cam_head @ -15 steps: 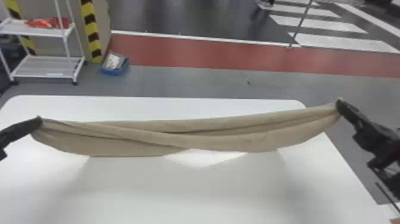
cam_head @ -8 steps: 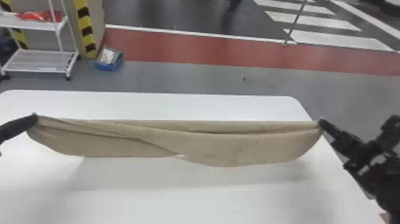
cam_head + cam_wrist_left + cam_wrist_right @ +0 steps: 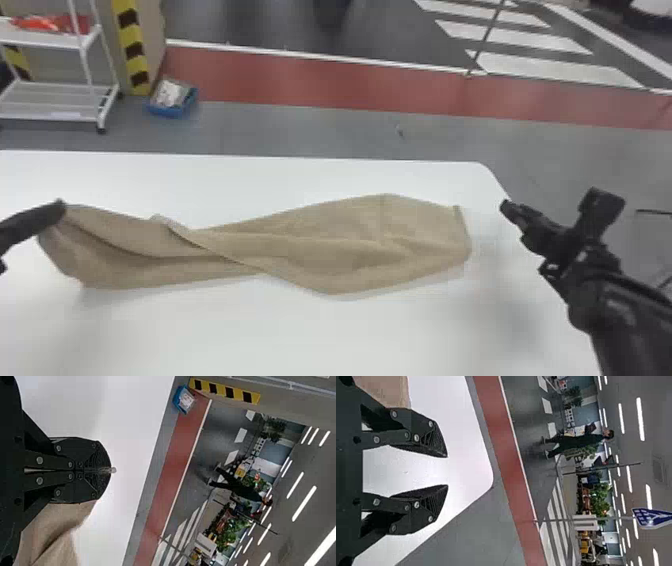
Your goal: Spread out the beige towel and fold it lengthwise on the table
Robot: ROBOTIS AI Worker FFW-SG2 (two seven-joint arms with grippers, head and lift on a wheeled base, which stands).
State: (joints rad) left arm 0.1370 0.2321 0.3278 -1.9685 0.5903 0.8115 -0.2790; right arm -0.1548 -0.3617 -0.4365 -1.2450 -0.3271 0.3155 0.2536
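Note:
The beige towel (image 3: pixel 300 250) stretches across the white table (image 3: pixel 280 335), creased and partly folded over near its middle, its right part lying loose. My left gripper (image 3: pixel 59 206) is at the towel's far left corner, and in the left wrist view that gripper (image 3: pixel 113 470) is shut on a bit of the cloth, with more towel (image 3: pixel 59 534) beside its fingers. My right gripper (image 3: pixel 507 205) is off the towel's right end, above the table's right edge. Seen in the right wrist view, the gripper (image 3: pixel 447 471) has its fingers apart and nothing between them; towel (image 3: pixel 387 390) lies off to one side.
Beyond the table's far edge, a white shelf cart (image 3: pixel 55 95) and a blue bin (image 3: pixel 172 100) stand on the floor at the back left. The table's far right corner (image 3: pixel 480 167) is rounded, near my right gripper.
My right gripper has let go of the towel's right end and moved off it. The right part of the towel has dropped and widened. The head view has shifted; my left gripper still holds its corner.

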